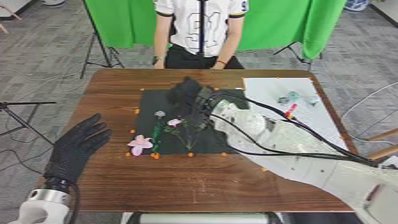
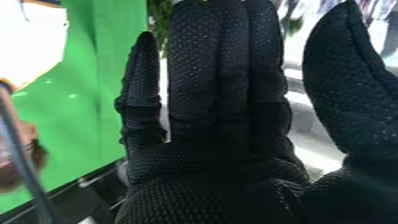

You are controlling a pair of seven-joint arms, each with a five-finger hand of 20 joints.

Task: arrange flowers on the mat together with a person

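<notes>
In the head view my right hand [image 1: 185, 95] is over the upper middle of the dark mat [image 1: 218, 146]. The right wrist view has the right hand [image 2: 222, 120] with fingers straight and thumb apart, nothing held. A pink flower [image 1: 139, 144] lies at the mat's lower left corner, beside a green stem with a greyish bloom [image 1: 160, 114]. A smaller pink flower [image 1: 174, 122] on thin stems lies near the mat's middle. My left hand [image 1: 78, 146] is left of the mat, its fingers straight and empty.
A white sheet [image 1: 266, 90] on the table's right side bears a pale, clear-looking bundle [image 1: 298, 98] and a red item [image 1: 291, 109]. The right arm and its cables cross the mat's right part. Small orange pieces dot the mat's edges. A person sits beyond the table.
</notes>
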